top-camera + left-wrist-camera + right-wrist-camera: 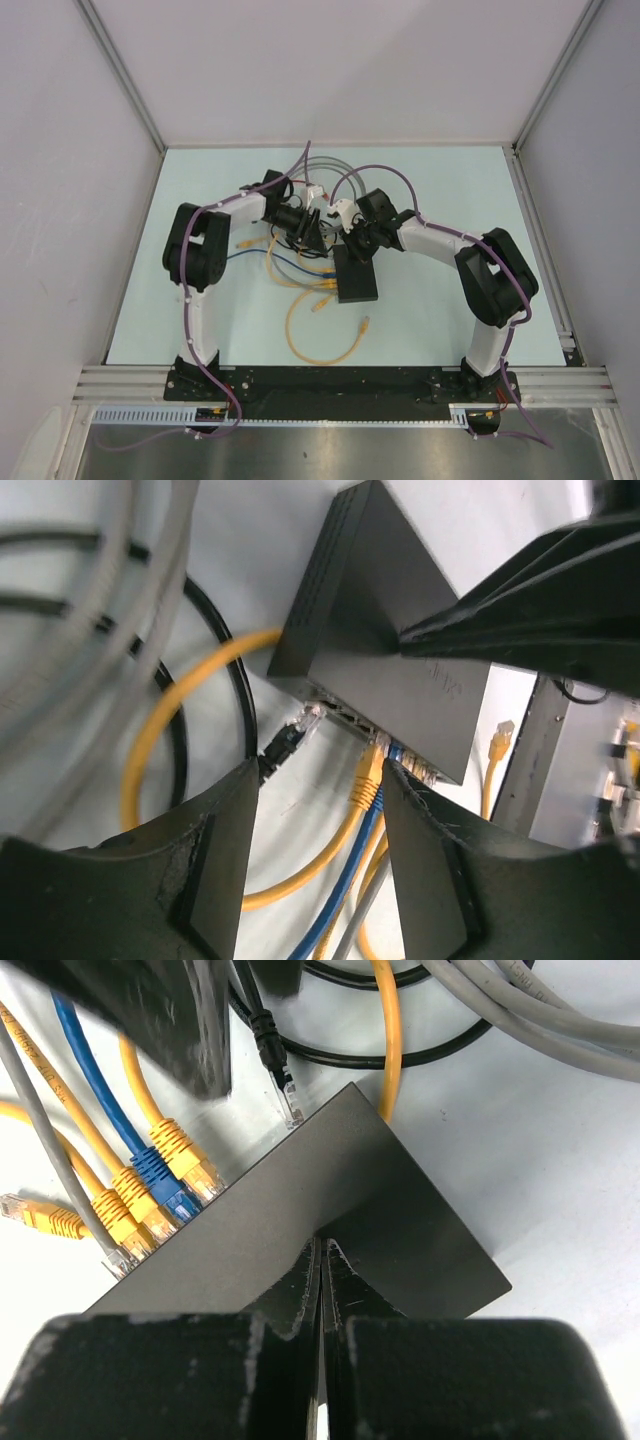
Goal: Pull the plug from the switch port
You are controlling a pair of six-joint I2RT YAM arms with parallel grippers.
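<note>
The switch lay flat near the middle of the desk, with its socket edge turned toward the left side. The black plug was out of its port and rested on the desk. Its clear tip pointed at the corner of the switch, just beside it; whether the two touched could not be told. Three yellow plugs, a blue plug and a grey cable sat in the sockets along that edge. A loose yellow plug lay on the desk nearby.

The right jaws were closed tight with nothing between them, the fingertips pressed onto the top of the switch. The left jaws stood partly open over the socket edge and held nothing; the fingers flanked the plugged cables in the wrist view.
</note>
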